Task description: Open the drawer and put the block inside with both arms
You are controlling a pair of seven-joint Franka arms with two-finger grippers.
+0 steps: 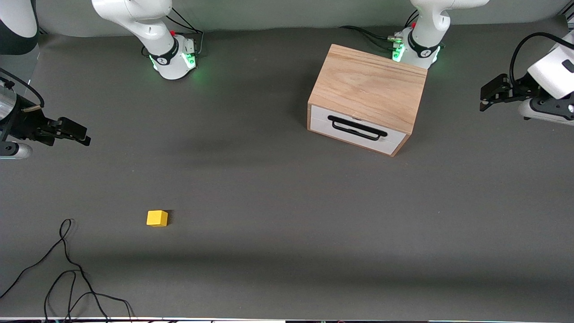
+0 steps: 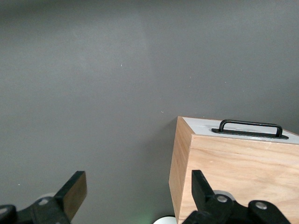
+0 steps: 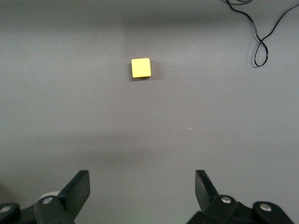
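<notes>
The light-wood box stands near the left arm's base. Its drawer is closed, with a white front and a black bar handle. The box also shows in the left wrist view, with the handle on top of it there. The small yellow block lies on the table toward the right arm's end, nearer the front camera; it also shows in the right wrist view. My left gripper is open and empty, up in the air at the left arm's end. My right gripper is open and empty at the right arm's end.
A loose black cable lies near the front edge at the right arm's end, nearer the camera than the block; it also shows in the right wrist view. The table is covered in dark grey.
</notes>
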